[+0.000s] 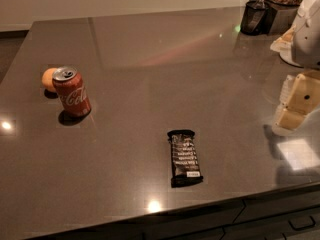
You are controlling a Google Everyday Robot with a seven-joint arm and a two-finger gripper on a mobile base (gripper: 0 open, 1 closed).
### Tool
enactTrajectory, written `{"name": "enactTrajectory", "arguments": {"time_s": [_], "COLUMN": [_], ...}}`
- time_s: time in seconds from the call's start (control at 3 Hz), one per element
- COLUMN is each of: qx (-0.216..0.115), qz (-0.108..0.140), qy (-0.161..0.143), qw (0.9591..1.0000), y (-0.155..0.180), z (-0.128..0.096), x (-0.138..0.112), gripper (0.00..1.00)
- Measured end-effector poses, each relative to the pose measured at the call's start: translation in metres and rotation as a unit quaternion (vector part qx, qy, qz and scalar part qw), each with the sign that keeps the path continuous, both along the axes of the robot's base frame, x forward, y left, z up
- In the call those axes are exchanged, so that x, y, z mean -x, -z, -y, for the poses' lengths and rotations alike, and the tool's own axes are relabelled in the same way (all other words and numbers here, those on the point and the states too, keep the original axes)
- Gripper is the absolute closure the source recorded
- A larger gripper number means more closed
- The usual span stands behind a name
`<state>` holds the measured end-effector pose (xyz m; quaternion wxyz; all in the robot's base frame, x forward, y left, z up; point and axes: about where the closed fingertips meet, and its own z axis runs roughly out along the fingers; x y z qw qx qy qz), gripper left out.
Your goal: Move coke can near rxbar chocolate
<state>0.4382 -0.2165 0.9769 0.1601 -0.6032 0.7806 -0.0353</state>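
Camera view: the gripper [298,103] hangs over the counter's [165,59] right edge, open or closed I cannot tell; the can [72,91] stands upright far left, well apart from it and the bar [186,158]

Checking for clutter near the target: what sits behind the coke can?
A round orange fruit sits just behind the coke can, which covers its right side; whether they touch is hidden. The gripper hangs at the right edge of the counter, far from both.

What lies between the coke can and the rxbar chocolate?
Only bare counter, in the camera view, separates coke can and rxbar chocolate. The gripper is at the right edge.
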Motion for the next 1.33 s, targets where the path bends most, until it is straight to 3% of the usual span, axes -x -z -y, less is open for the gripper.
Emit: {"name": "enactTrajectory", "arguments": {"time_s": [0.33, 0.67, 1.0, 1.33], "qx": [0.000, -0.031, -0.069, -0.108], "qz": [0.000, 0.003, 0.009, 0.019], "qy": [0.000, -0.006, -0.013, -0.012], "qw": [1.0000, 0.9995, 0.9975, 0.9939], "y": [0.000, -0.003, -0.007, -0.009], "z": [0.000, -0.016, -0.048, -0.094], "x": [0.000, -0.008, -0.025, -0.046], "gripper": [0.00, 0.00, 0.00, 0.00]}}
